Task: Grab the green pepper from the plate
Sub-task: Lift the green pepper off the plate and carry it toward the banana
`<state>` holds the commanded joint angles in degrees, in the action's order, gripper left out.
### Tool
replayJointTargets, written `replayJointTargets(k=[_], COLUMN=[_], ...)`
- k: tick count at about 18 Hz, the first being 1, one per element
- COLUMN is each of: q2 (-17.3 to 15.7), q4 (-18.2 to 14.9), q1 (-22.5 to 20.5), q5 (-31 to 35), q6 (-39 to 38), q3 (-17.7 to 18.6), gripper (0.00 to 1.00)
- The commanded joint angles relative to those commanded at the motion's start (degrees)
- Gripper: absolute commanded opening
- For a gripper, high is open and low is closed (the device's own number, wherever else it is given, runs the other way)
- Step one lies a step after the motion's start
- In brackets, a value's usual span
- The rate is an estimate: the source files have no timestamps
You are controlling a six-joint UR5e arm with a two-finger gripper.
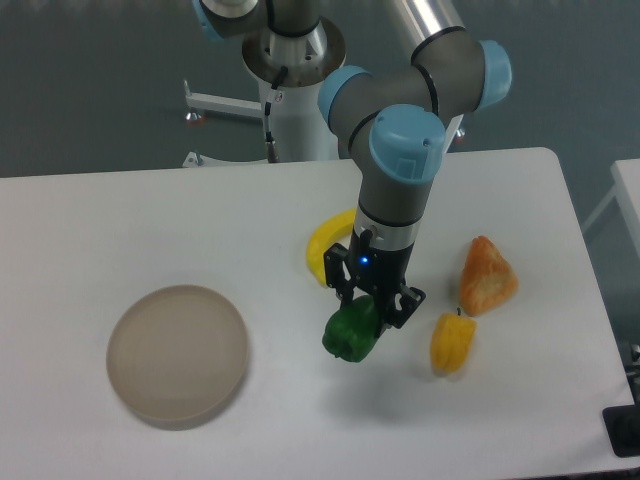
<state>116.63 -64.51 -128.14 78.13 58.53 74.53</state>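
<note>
The green pepper (351, 331) is small, glossy and bright green. It hangs in my gripper (366, 312), which is shut on its upper part and holds it above the table, right of the middle. A faint shadow lies on the table below it. The plate (177, 352) is a round beige-grey dish at the front left, with nothing on it, well to the left of the gripper.
A yellow banana (326, 246) lies just behind the gripper. A yellow-orange pepper (452, 342) lies close to the right of the gripper. An orange lumpy item (487, 277) lies further right. The robot base (295, 90) stands at the table's back edge.
</note>
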Motion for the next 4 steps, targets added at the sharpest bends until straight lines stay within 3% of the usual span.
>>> replayJointTargets(k=[4], q2=[0.0], q4=[0.17], q1=[0.0], q5=[0.0], q6=[0.0], q3=[0.35], gripper=[0.37])
